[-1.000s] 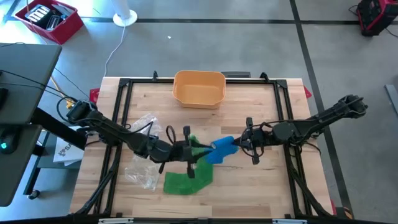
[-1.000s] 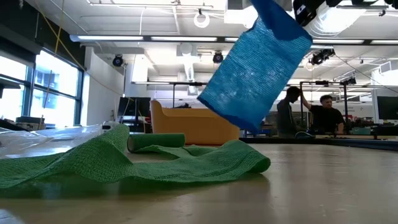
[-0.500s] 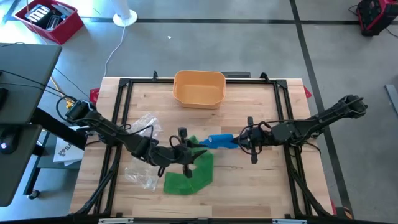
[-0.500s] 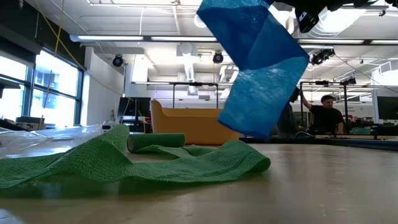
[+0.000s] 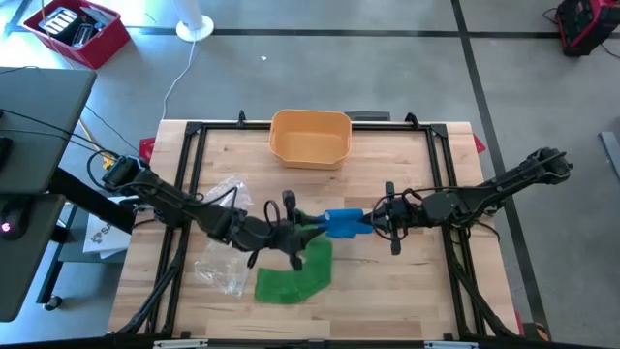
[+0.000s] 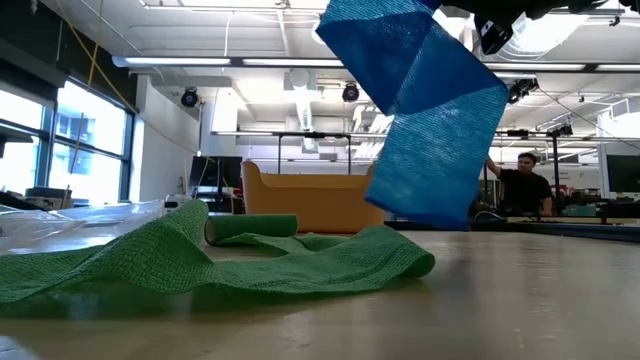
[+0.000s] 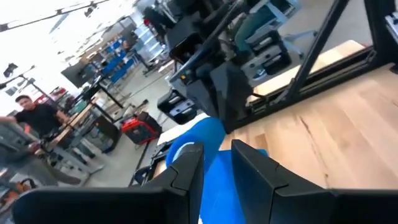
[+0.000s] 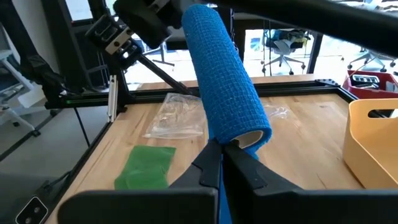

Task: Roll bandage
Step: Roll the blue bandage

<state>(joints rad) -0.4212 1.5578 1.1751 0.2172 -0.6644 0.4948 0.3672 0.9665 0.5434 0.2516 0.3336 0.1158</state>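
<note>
A blue bandage (image 5: 341, 222), partly rolled, hangs level above the table's middle between my two grippers. My left gripper (image 5: 308, 229) is part open by its left end and my right gripper (image 5: 371, 222) is shut on its right end. A loose blue tail (image 6: 440, 150) hangs from the roll, clear of the table. A green bandage (image 5: 294, 274) lies spread on the wood below, with its rolled end (image 6: 252, 228) resting on the table. My left gripper has its two parted fingers by the blue roll's left end (image 7: 208, 163), coming level from the table's left and lying along the roll. The roll is lifted clear. My right gripper pinches the rim of the roll's right end (image 8: 239, 142), beside the pale core, with its shut fingers (image 8: 208, 163). It comes level from the table's right. The roll reaches away from it, off the table.
An orange bin (image 5: 310, 138) stands at the far middle of the table. A crumpled clear plastic bag (image 5: 223, 233) lies at the left, under my left arm. Black frame rails (image 5: 194, 174) run round the tabletop. People (image 6: 525, 185) sit in the room behind.
My left gripper has rolled about its own line while part open near the roll's end. The blue tail, which hung broad below the roll, has swung round and now hangs more toward the right arm's side, folded over itself. The green bandage has stayed put.
</note>
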